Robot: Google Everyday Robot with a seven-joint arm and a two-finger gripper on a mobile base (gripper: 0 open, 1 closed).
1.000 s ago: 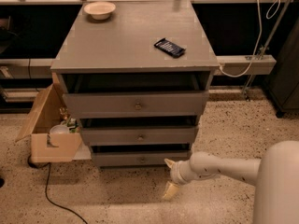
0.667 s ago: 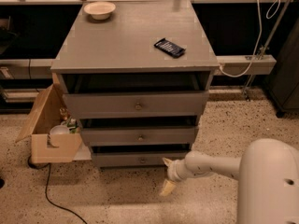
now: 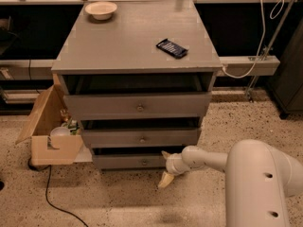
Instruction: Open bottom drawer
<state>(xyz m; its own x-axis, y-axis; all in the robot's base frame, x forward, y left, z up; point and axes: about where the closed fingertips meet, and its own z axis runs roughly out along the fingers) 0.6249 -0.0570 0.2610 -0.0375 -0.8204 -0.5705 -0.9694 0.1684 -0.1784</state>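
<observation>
The grey cabinet [image 3: 132, 41] has three drawers, all pulled out slightly. The bottom drawer [image 3: 118, 161] is the lowest and narrowest front, with a small round metal knob [image 3: 144, 162] at its centre. My gripper [image 3: 165, 167] is low near the floor, at the right part of the bottom drawer's front, a little right of the knob. Its two tan fingers [image 3: 164, 179] are spread apart, one above the other, and hold nothing. My white arm [image 3: 213, 160] reaches in from the right.
A bowl [image 3: 101, 9] and a dark phone [image 3: 172, 48] lie on the cabinet top. A cardboard box [image 3: 52, 136] with items stands at the cabinet's left. A black cable [image 3: 52, 197] runs over the speckled floor. A shelf rail [image 3: 246, 65] is behind on the right.
My gripper has moved left and slightly down, closer to the bottom drawer's front and knob. The drawers have not moved.
</observation>
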